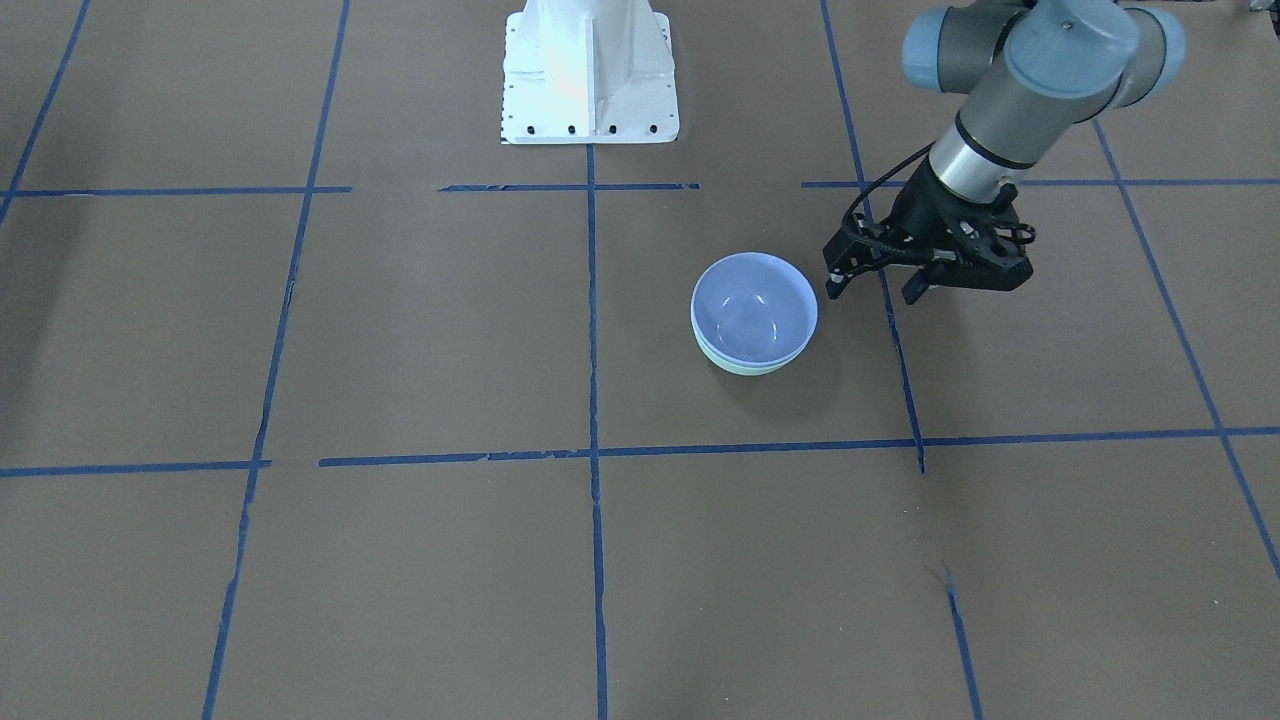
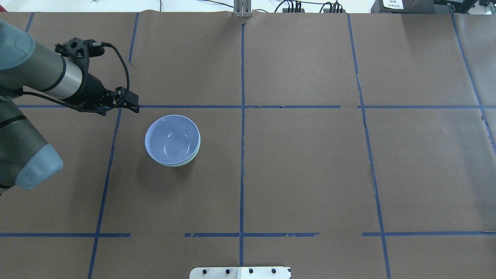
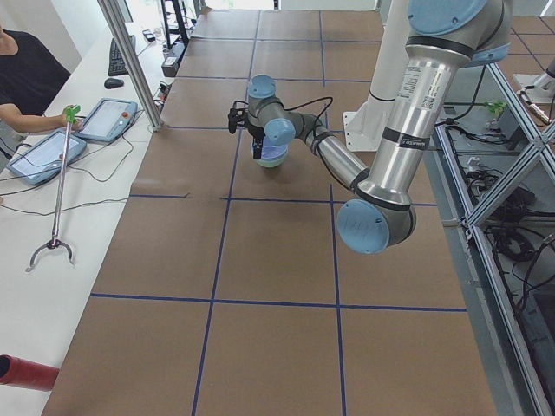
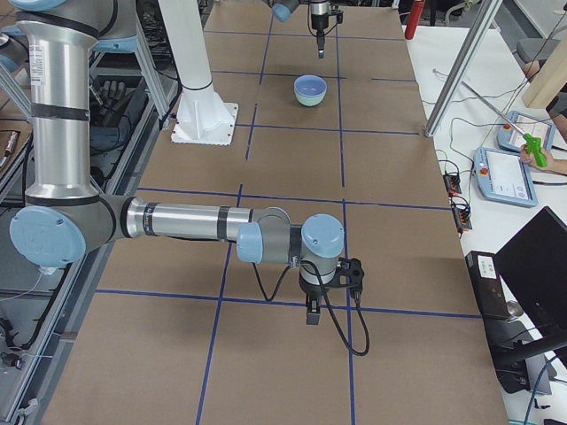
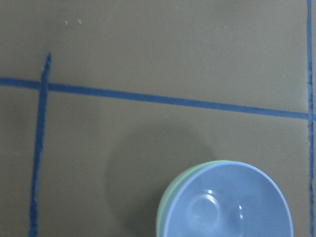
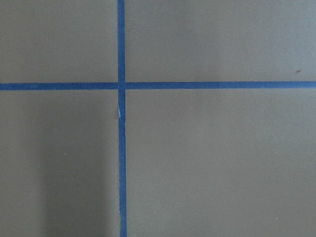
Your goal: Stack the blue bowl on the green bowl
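The blue bowl [image 1: 753,305] sits nested inside the green bowl [image 1: 757,369], of which only a thin mint rim shows beneath it. The stack also shows in the overhead view, blue bowl [image 2: 172,137] in green bowl [image 2: 183,164], and in the left wrist view, blue bowl [image 5: 229,202] over the green rim [image 5: 167,200]. My left gripper [image 1: 875,288] is open and empty, raised beside the stack and apart from it; overhead it [image 2: 133,105] is at the stack's far left. My right gripper [image 4: 312,310] shows only in the exterior right view, far from the bowls; I cannot tell if it is open.
Brown paper with blue tape lines [image 2: 242,106] covers the table. The robot's white base [image 1: 588,75] stands at the table's near edge. Tablets [image 3: 108,120] and an operator are on the side bench beyond the far edge.
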